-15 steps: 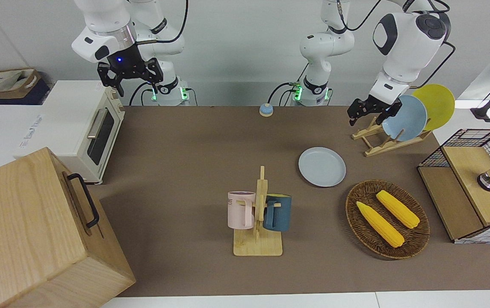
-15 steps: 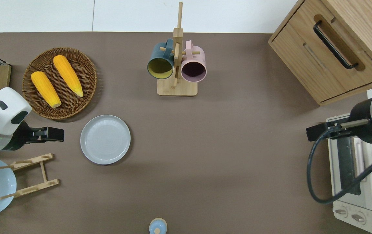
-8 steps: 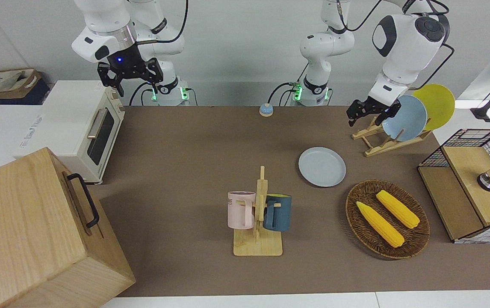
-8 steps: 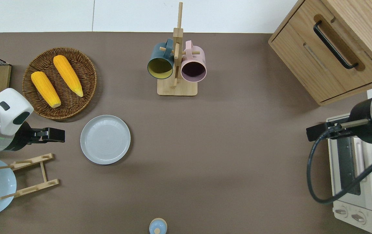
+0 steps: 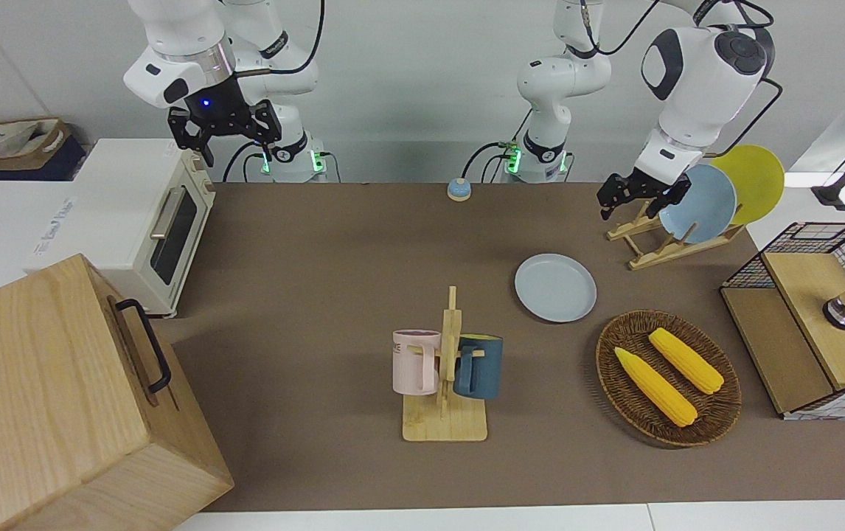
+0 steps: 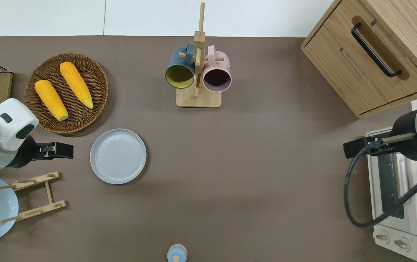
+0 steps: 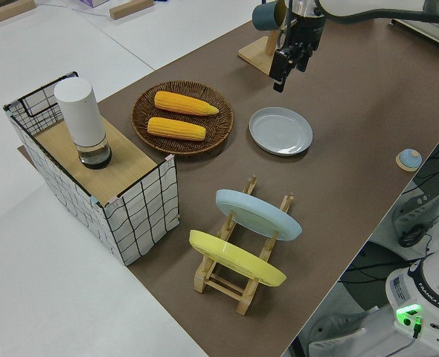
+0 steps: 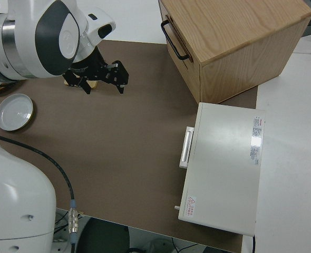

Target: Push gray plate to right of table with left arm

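Overhead view, starting nearest the robots: the wooden plate rack [image 6: 34, 196] stands close to the left arm, and a low swing of the wrist could clip it. The left tool [image 6: 63, 150] hangs over bare counter [image 6: 248, 163], just beside the gray plate [image 6: 118, 155] on the side toward the left arm's end. It is open.

If it descends onto the rim, the plate may tip. If it stays too high, it passes over. An off-centre push could make the plate veer toward the corn basket [image 6: 103, 94] or the mug stand [image 6: 198, 98] farther out. The right tool [image 5: 225, 133] is parked, jaws apart.
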